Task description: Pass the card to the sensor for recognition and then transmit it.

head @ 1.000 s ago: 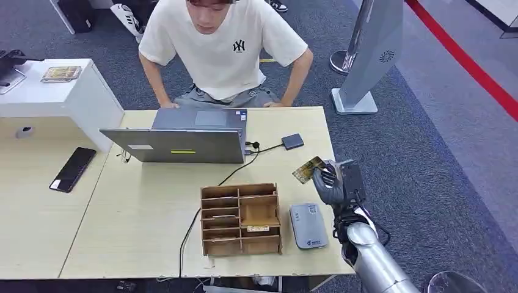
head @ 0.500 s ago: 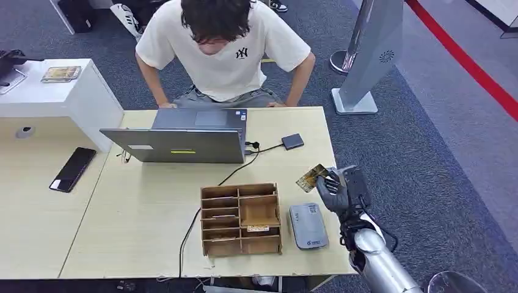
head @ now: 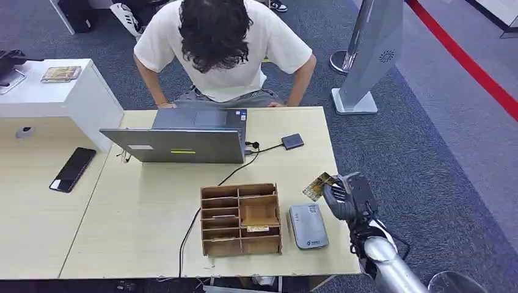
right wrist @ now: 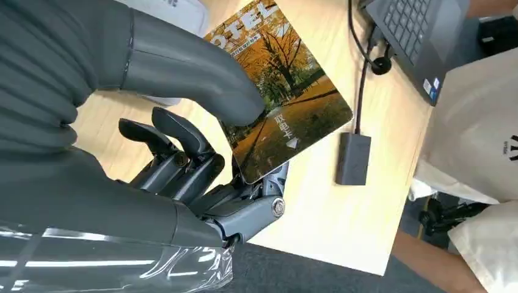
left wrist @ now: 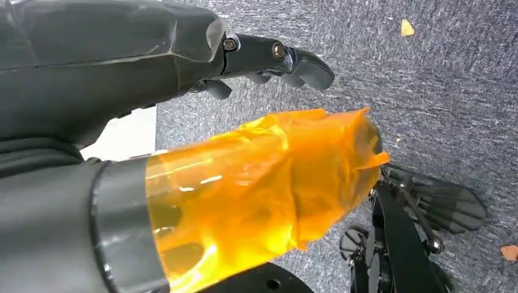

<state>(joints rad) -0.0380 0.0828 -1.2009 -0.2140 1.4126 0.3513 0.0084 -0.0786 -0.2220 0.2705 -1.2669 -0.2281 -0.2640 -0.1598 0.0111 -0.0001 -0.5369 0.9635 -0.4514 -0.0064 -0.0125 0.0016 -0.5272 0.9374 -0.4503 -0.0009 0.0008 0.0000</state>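
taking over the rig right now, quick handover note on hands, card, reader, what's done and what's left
Right hand: pinches the card between thumb and fingers, in the air near the table's right edge, just beyond the grey card reader.
Left hand: holds nothing, hangs over the carpet, thumb wrapped in orange film.
Reader lies flat on the table, right of the wooden organiser. A person leans over the laptop at the far side.
Done: card picked up.
Left: card is not on the reader yet; present it, then pass it on.
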